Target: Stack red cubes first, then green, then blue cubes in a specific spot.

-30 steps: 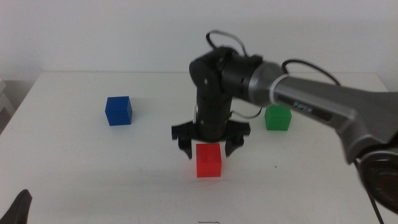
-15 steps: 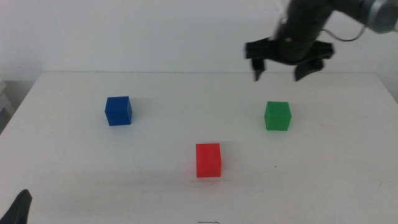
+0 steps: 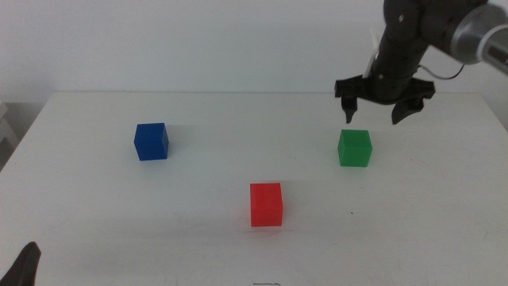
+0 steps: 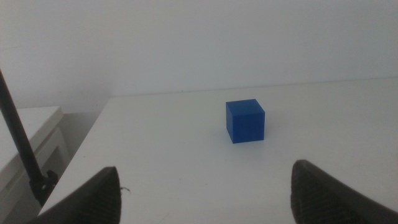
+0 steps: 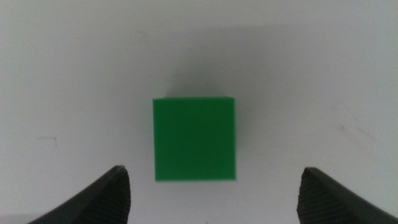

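Note:
The red cube (image 3: 266,204) stands alone on the white table at front centre. The green cube (image 3: 354,148) sits to its right and further back; it also shows in the right wrist view (image 5: 195,139). My right gripper (image 3: 376,114) hangs open above and slightly behind the green cube, pointing down, with its jaws spread wider than the cube. The blue cube (image 3: 151,141) sits at the left and also shows in the left wrist view (image 4: 245,121). My left gripper (image 4: 205,193) is open, raised at the table's front left, facing the blue cube from a distance.
The white tabletop (image 3: 198,238) ends at a white wall behind. A white shelf unit (image 4: 37,134) stands off the table's left edge. A dark cable or rod (image 4: 18,137) runs beside it.
My right gripper left the red cube on the table at front centre, rose and swung to the back right. It has since come down toward the green cube.

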Action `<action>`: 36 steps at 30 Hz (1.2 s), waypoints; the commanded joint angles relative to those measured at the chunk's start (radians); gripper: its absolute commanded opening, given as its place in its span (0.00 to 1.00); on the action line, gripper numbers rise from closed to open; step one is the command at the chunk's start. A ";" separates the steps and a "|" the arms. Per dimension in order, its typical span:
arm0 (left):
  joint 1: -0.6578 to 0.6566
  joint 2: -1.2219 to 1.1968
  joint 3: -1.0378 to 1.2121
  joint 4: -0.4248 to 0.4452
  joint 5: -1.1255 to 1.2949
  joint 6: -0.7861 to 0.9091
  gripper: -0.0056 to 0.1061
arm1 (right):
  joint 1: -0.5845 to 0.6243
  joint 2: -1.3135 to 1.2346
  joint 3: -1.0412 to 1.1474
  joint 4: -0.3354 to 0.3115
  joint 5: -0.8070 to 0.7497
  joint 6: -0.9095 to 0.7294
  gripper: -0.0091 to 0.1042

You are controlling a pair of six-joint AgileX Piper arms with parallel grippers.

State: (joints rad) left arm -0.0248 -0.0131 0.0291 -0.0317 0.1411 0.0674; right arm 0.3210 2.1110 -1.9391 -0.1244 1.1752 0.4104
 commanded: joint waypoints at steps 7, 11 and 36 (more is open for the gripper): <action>-0.002 -0.020 -0.003 -0.007 -0.076 -0.005 0.89 | -0.006 0.021 -0.028 -0.001 -0.094 -0.028 0.91; -0.002 -0.020 -0.003 -0.007 -0.076 -0.005 0.89 | -0.006 0.041 -0.028 -0.002 -0.100 -0.034 0.91; -0.002 -0.020 -0.003 -0.007 -0.076 -0.005 0.89 | -0.006 0.122 -0.028 0.017 -0.144 -0.051 0.11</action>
State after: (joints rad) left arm -0.0248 -0.0131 0.0291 -0.0317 0.1411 0.0674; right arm 0.3210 2.2902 -1.9391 -0.1064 1.0343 0.3719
